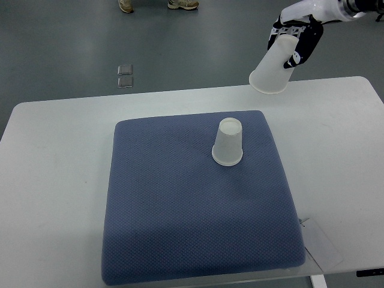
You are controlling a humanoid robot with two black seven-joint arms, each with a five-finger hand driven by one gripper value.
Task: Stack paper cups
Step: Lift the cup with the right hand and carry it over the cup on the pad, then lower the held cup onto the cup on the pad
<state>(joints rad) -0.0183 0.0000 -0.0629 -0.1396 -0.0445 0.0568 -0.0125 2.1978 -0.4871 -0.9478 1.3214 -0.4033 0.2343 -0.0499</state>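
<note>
landmark: blue mat (180,228) on the white table (54,180); all places given relative to it
right hand (297,39): up off the mat's far right corner, arm coming in from the right edge, above the table's far edge
fingers: curled round the closed end of the held cup (273,67); grip looks firm, exact finger contact hard to make out
held cup: tilted, mouth pointing down and toward the mat, in the air, well apart from the other cup
target cup (228,143): upside down on the mat's far right part, base up, mouth flat on the cloth, standing free
left hand: not in view
step in hand (my read): carrying the held cup over to drop it onto the target cup
how to do it well: bring the hand in over the mat until the held cup's mouth sits straight above the target's base; level the tilt first so rims are parallel; lower straight down, no sideways push
risk: soft mat, light cup; a skewed rim could tip or shove the target
release: only after the cup has sleeved down
progress: stacking not yet done
other: a person's shoes (183,4) on the floor beyond the table; paper tag (321,243) by the mat's near right corner
</note>
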